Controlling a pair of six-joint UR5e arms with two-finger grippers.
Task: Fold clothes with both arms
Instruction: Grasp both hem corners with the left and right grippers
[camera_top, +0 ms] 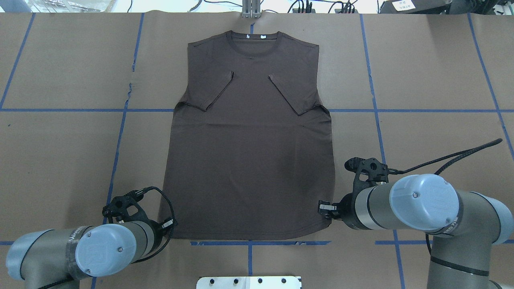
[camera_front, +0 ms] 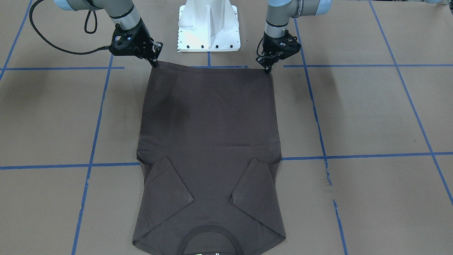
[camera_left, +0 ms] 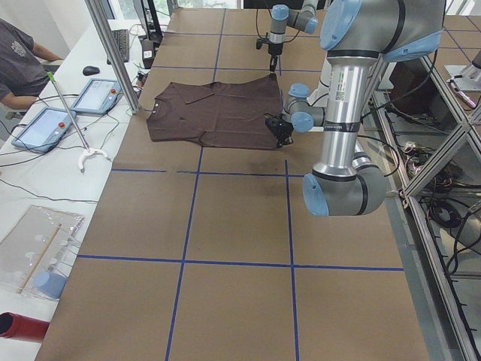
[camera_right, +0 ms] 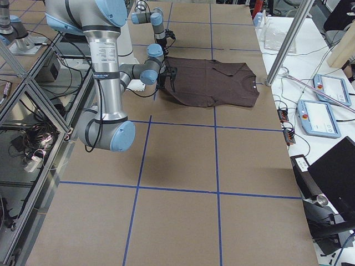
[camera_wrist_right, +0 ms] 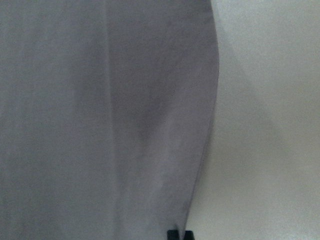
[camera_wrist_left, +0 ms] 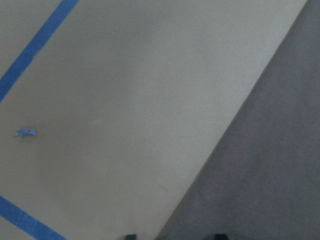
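Two arms work one wide brown counter (camera_top: 421, 72) crossed by blue tape lines (camera_top: 120, 132). Spread flat on it is the dark T-shirt (camera_top: 249, 160). Its hem (camera_top: 249, 237) runs straight from one set of fingers to the other, and its body stretches away from both. The sleeves (camera_top: 213, 92) are already turned in over the chest, and the collar (camera_top: 252, 42) lies at the end farthest from the fingers.

The left arm (camera_top: 104, 251) and right arm (camera_top: 421, 204) each reach down to a hem corner. The left fingers (camera_front: 268, 67) look parted in the wrist view, with the shirt's edge running between the two tips, but they are closing on the cloth to pinch it. The right fingers (camera_front: 154, 63) look drawn together on the hem edge and seem to have hold of it.

The step in hand appears to be taking both hem corners for the lengthwise fold. Next, the left fingers likely need to finish closing on their corner. Then both corners should lift together and travel level toward the collar, with even tension so the cloth does not skew.
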